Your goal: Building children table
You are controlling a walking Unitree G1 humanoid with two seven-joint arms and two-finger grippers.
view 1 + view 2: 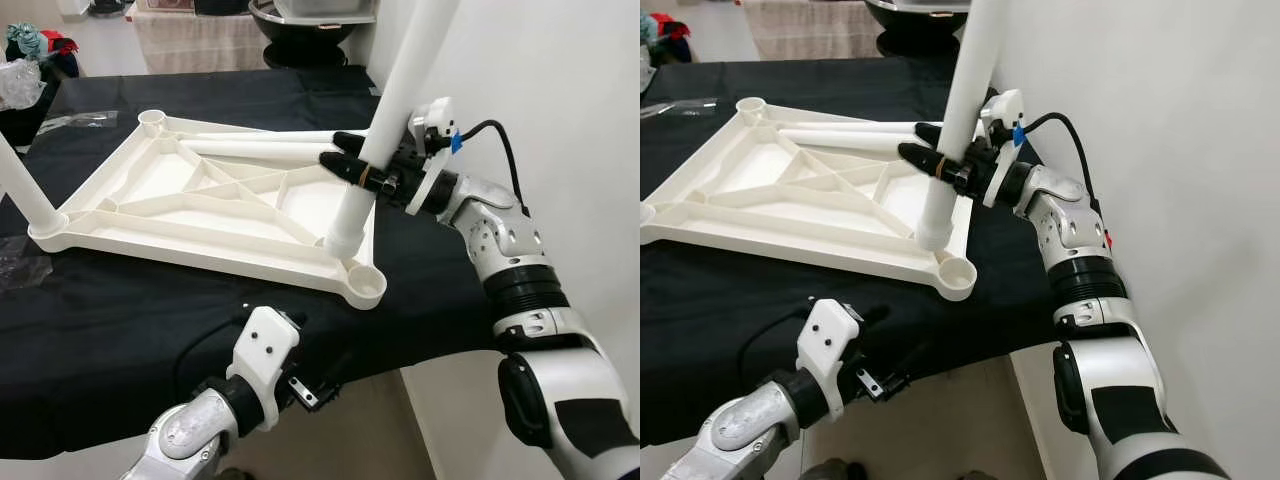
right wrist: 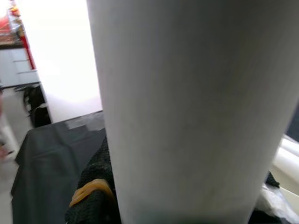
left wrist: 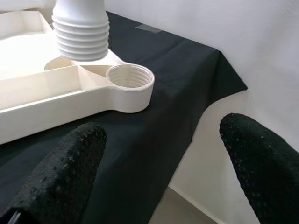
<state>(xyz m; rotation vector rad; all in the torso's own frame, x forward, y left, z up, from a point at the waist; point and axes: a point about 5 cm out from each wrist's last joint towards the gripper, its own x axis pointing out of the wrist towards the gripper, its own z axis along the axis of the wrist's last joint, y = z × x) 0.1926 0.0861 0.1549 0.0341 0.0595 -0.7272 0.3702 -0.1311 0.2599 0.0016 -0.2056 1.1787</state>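
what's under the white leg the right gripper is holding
The right gripper is shut on the white leg, tilted, its threaded end just above the upturned tabletop, beside the open corner socket. What lies directly beneath that end is the tabletop.

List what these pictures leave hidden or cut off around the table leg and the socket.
- Table leg: its upper end is cut off by the top edge in both eye views.
- Right gripper: its hold is blocked by the leg up close in the right wrist view.
- Corner socket: its bottom is hidden behind its near rim, left wrist view.
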